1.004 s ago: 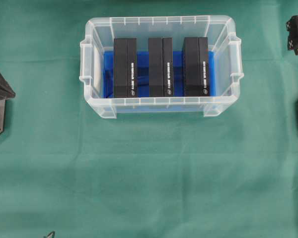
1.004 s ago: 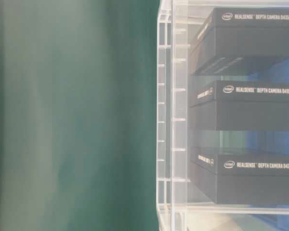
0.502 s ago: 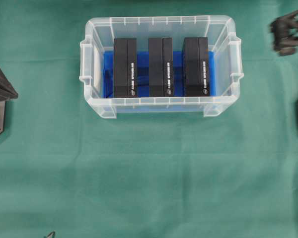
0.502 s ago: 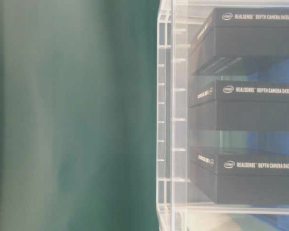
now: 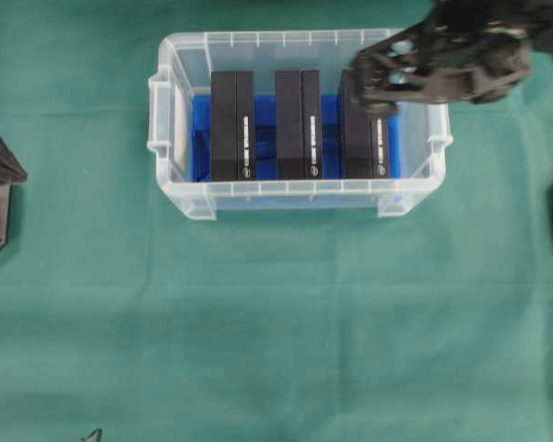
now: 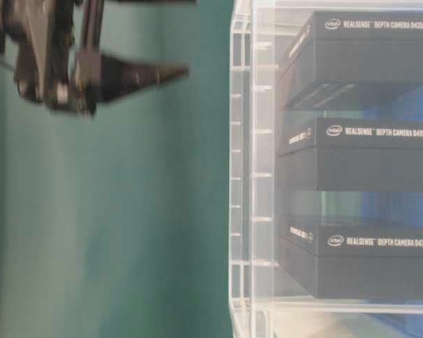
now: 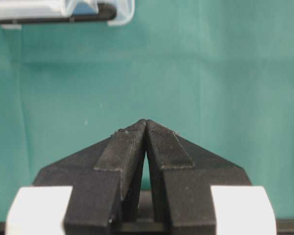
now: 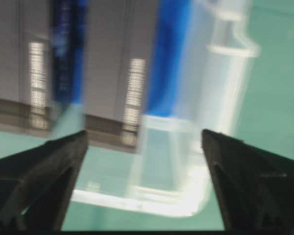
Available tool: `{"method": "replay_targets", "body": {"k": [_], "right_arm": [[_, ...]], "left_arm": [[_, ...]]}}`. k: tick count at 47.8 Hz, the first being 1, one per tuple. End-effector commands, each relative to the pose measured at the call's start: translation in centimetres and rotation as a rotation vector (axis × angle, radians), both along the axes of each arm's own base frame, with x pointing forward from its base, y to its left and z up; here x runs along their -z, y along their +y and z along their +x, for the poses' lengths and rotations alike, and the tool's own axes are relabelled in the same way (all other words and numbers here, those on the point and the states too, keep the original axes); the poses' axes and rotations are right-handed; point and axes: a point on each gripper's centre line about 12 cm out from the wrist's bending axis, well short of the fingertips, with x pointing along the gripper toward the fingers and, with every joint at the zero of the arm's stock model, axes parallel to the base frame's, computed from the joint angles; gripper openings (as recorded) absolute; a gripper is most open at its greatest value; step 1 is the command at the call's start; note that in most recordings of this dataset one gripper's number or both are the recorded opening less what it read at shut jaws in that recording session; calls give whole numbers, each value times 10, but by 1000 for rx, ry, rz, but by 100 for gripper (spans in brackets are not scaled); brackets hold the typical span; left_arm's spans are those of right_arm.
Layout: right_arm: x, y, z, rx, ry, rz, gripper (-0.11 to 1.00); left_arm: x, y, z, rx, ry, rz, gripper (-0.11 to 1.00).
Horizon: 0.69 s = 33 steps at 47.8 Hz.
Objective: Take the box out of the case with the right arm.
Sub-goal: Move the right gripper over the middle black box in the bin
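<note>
Overhead exterior view had the all-black right arm's tool hanging over the upper right part of the large clear plastic case with the blue sheet on its bottom, pretty much right above the far end of the rightmost black rectangular box. So that box looked like the obvious pick: it sat directly under the tool, while the other two black boxes lay further toward the left of the frame.

All three boxes stood side by side with their long axes running top to bottom in that view. My guess was the tool would need to straddle the box across its short width.

Right wrist view was blurry, but the two black fingers were clearly spread wide with nothing between them, and a box end plus the case rim showed below the gap.

Left arm's tool was pinched closed on nothing, parked over the green-covered bench at the left edge, well apart from the case.
</note>
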Motion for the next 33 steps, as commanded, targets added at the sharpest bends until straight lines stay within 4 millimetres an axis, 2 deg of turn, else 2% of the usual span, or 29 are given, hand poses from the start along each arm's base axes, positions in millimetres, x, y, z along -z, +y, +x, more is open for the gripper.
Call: {"method": "replay_targets", "body": {"k": [1,17,33], "right_arm": [[-13,1,17,-2,-49,-10,93],[-13,0,69,-6,-87,-12,93],[-6,-4,96,-16,-133,-23,93]], "left_arm": [[-8,0,-1,2,-9,0,0],[-7,0,-6,1,29,4,0],[-8,0,-6,2,24,4,0]]}}
